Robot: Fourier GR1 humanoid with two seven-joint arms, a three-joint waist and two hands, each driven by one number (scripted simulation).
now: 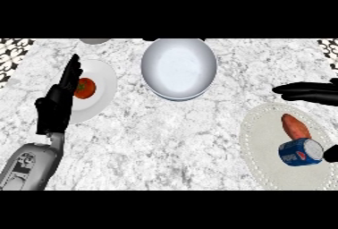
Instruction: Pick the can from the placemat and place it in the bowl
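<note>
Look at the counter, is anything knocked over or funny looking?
Yes. The blue can lies tipped on its side on the placemat, right beside a sweet potato. Nothing is spilled, and the bowl sits upright.

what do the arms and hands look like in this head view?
Left hand: all black, slim fingers plus a thumb, on a narrow black wrist. Left forearm: light grey shell with darker recessed panels and small cut-outs near the wrist. Right hand: same black, rounded fingers; its forearm is out of view. No cables show on either, but the left forearm has a dark logo-like marking.
</note>
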